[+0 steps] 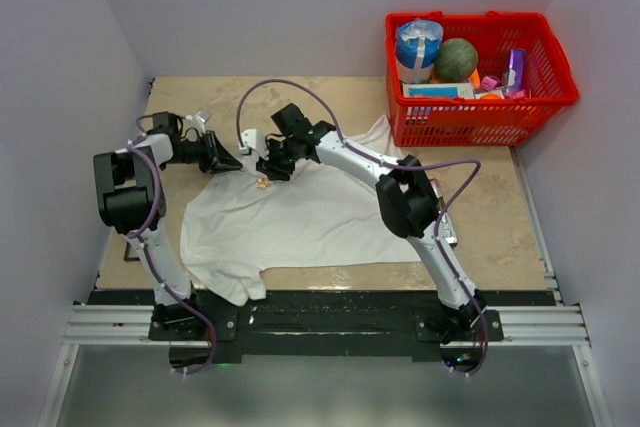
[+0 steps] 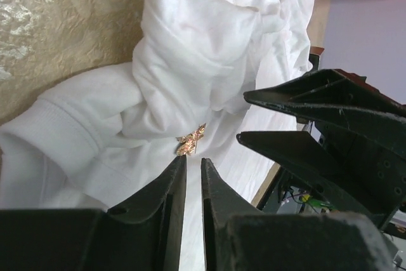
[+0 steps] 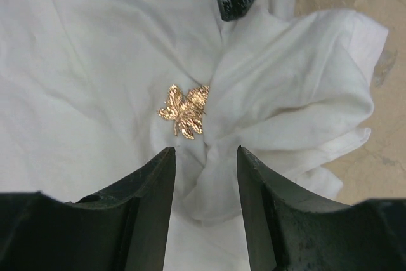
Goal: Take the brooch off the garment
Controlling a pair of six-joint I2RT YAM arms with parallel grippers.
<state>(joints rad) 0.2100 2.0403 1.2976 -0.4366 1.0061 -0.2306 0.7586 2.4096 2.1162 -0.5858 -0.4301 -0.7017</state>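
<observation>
The red basket (image 1: 470,119) at the far right holds a green ball (image 1: 457,59), a blue-white packet (image 1: 417,47) and small boxes (image 1: 437,90). The brooch (image 3: 185,111) sits on the garment (image 1: 310,217), just beyond two empty grippers: the left gripper (image 2: 193,160) barely parted, the right gripper (image 3: 204,152) wider apart.

Red basket (image 1: 460,122) is sitting on tan table (image 1: 500,227); inside the basket, green ball (image 1: 456,59) is resting just right of blue-white packet (image 1: 418,47).
</observation>
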